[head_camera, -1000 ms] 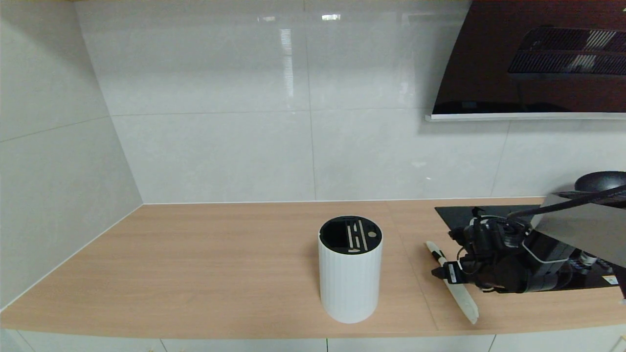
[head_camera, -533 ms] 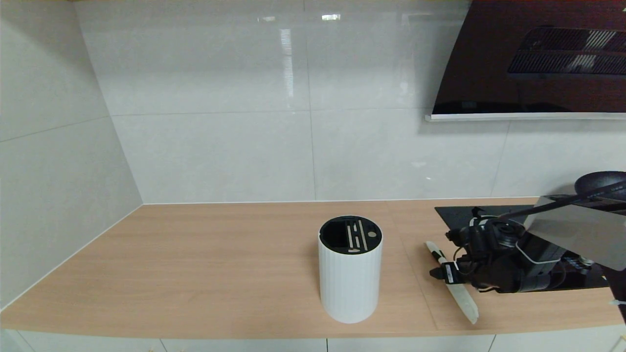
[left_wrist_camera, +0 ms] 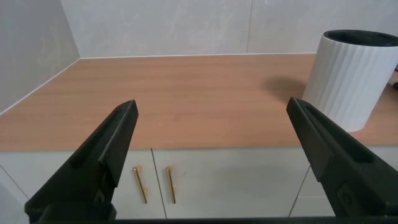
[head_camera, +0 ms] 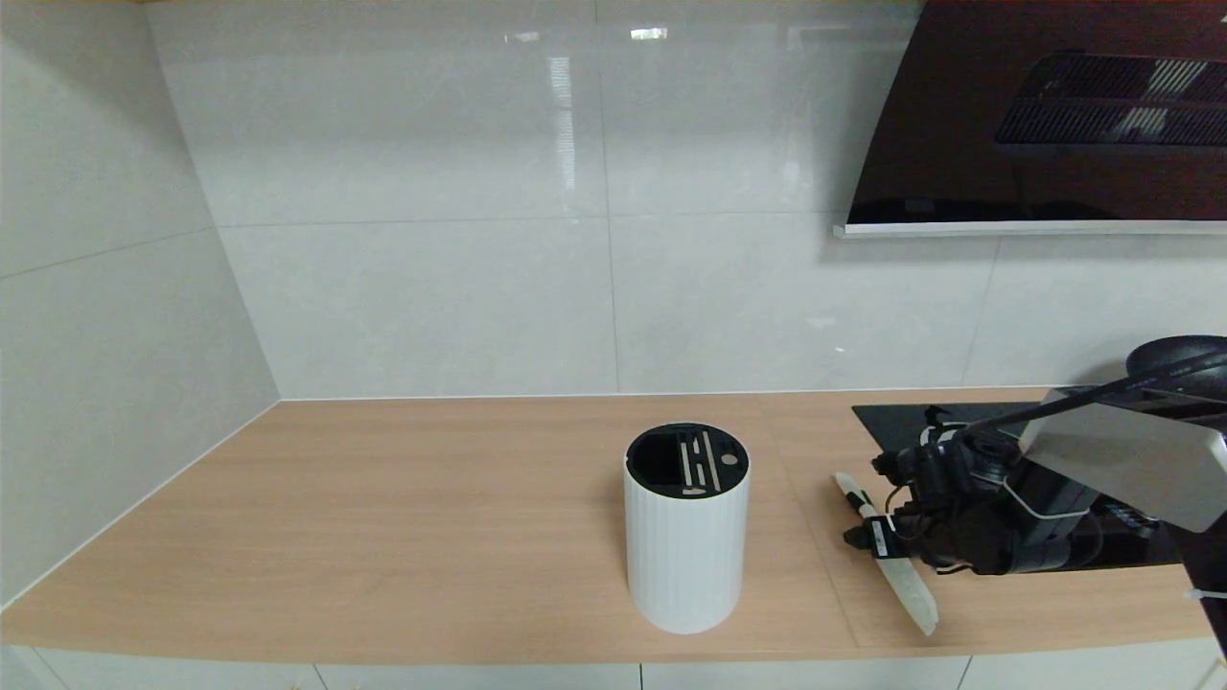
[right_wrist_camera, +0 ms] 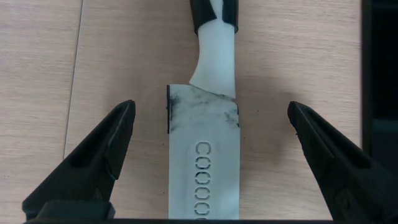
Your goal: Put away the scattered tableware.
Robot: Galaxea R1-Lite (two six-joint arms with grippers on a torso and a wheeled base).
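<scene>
Right wrist view: right gripper [right_wrist_camera: 209, 115] hovers over white knife [right_wrist_camera: 202, 155], jaws spread wide either side of blade, gripping nothing. Knife lies flat on wooden counter [head_camera: 431, 517], near white ribbed holder [head_camera: 686, 537], on its right. Left gripper [left_wrist_camera: 211, 112] wide open, empty.

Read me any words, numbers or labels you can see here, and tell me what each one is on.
Knife blade: a row of ring-shaped marks, cut off at the picture's edge; no legible word.
White tag on the right gripper: too small to read.
White holder: no text visible.
</scene>
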